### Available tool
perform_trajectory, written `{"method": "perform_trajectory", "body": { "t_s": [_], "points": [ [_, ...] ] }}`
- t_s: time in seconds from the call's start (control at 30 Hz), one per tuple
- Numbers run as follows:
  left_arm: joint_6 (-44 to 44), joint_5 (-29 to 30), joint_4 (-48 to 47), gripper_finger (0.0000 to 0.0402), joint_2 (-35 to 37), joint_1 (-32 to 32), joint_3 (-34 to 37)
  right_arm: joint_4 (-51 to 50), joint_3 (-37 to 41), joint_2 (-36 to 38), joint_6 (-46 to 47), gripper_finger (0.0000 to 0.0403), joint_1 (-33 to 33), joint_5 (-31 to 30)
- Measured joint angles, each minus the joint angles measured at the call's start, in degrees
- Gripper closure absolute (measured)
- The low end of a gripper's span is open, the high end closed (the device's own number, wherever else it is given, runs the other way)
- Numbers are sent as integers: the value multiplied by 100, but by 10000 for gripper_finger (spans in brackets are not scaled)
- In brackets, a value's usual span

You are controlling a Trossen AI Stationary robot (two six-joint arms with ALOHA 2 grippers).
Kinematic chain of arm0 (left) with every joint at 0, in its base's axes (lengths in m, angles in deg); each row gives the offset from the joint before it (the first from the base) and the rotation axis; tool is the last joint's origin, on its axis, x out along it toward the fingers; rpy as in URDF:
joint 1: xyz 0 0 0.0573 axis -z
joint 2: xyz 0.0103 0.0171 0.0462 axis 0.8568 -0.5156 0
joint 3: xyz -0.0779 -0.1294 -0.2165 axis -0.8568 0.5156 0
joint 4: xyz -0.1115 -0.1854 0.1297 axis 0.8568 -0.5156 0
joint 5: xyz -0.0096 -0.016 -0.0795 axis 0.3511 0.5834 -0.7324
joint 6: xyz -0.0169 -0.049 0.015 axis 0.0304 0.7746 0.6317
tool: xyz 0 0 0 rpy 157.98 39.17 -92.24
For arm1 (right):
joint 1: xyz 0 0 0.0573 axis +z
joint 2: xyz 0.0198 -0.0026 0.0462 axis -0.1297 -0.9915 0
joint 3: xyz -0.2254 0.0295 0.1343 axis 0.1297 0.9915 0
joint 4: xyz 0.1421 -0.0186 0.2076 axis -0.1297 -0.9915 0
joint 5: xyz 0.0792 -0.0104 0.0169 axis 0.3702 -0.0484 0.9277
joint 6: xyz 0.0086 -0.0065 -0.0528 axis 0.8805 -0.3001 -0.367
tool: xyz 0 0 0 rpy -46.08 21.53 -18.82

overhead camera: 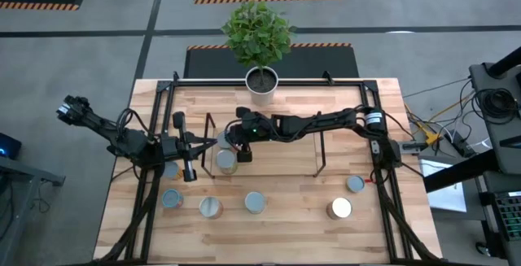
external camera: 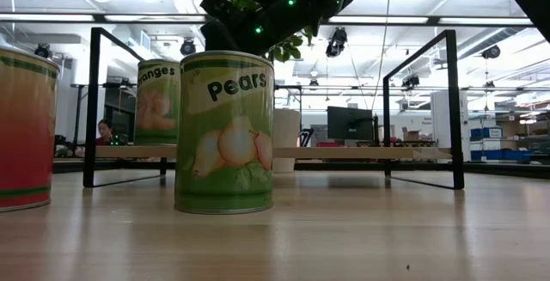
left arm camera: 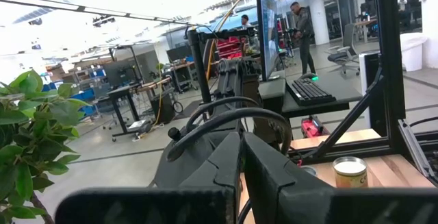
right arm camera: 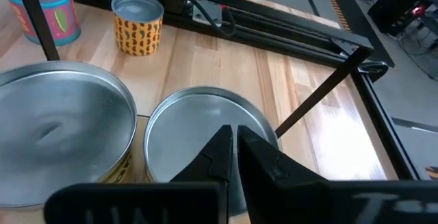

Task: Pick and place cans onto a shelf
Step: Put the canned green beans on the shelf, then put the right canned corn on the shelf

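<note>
Starting at the bench's left edge: left gripper [left arm camera: 241,161] waiting just beside the shelf's left end, fingers pressed together, pinching nothing. Moving right, to the shelf [overhead camera: 321,146] in the middle of the bench: right gripper [right arm camera: 233,143] reached across from the right edge, hanging low over two cans [overhead camera: 226,162] at the shelf's left end, jaws shut and holding nothing. Hard to tell from above whether both of those cans stand on the board or one stands on the bench just in front of it.

Probably between picks, with no can in either grip. Next: lifting clear, spreading the jaws, then going down onto one of the loose cans [overhead camera: 255,202] lined up along the near edge, three toward the left corner and two toward the right. Calls for a square, centred descent, since round tin sides slip easily.

Underfoot, a pale wood plank top, boxed in by a black frame [overhead camera: 383,176], with a potted plant [overhead camera: 260,42] at the middle of the far edge. Beyond, an open workshop with desks, monitors, ceiling lights, and a seated person [external camera: 105,132] far off.
</note>
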Motion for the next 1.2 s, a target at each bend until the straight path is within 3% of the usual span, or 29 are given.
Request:
{"method": "perform_trajectory", "body": {
  "t_s": [0.23, 0.6, 1.03, 1.2],
  "points": [
    [1, 1, 3, 400, 0, 0, 0, -146, 2, 365, 14, 390, 14, -7],
    [375, 0, 3, 400, -1, 3, 0, -1759, 155, 1720, 287, 394, 544, -17],
    [1686, -53, 82, 400, -694, 109, -278, -1356, 2373, 3610, 501, 394, 1913, -1209],
    [2715, -81, -953, 400, -1468, 371, -1096, -833, 3093, 4236, 468, 394, 2100, -1208]
  ]
}}
